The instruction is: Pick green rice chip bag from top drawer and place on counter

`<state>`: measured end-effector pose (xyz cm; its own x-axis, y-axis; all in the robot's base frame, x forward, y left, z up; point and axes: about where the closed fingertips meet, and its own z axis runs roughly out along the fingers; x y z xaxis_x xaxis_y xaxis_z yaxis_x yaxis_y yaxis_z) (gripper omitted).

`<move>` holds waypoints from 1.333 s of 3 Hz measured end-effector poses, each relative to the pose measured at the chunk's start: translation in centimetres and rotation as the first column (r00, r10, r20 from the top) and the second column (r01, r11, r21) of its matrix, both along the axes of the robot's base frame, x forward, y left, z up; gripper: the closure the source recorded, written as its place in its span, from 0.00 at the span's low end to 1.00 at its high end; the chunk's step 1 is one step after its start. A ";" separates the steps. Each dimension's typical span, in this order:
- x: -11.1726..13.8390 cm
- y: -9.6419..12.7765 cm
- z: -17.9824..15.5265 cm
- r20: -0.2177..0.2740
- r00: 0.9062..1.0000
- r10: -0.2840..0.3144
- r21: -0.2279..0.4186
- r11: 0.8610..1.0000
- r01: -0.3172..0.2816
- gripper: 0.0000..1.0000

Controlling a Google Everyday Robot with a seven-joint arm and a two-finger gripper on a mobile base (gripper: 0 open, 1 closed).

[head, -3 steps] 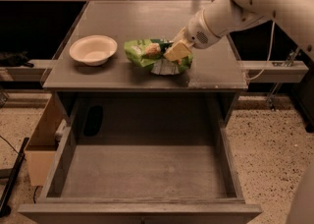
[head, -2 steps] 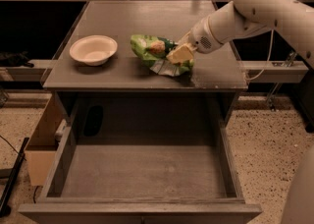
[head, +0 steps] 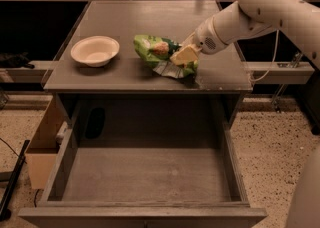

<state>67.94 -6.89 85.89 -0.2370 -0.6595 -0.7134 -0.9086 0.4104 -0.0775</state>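
Note:
The green rice chip bag (head: pixel 157 52) lies crumpled on the grey counter (head: pixel 130 19), right of its middle and near the front edge. My gripper (head: pixel 183 55) comes in from the right on the white arm and is opening at the bag's right end, low over the counter. The top drawer (head: pixel 145 174) is pulled fully out below the counter, and its flat grey bottom holds a dark oval object at the back left.
A white bowl (head: pixel 95 50) sits on the counter's left side, apart from the bag. A tan wooden box (head: pixel 42 144) stands on the floor left of the drawer. A dark pole (head: pixel 12 182) lies at the far left. Speckled floor lies to the right.
My gripper and the bag have shifted slightly to the right along the counter, and the arm's elbow has moved down and to the right.

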 end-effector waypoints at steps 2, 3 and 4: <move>0.0 0.0 0.0 0.000 1.000 0.000 0.000 1.000 0.000 0.07; 0.0 0.0 0.0 0.000 1.000 0.000 0.000 1.000 0.000 0.00; 0.0 0.0 0.0 0.000 1.000 0.000 0.000 1.000 0.000 0.00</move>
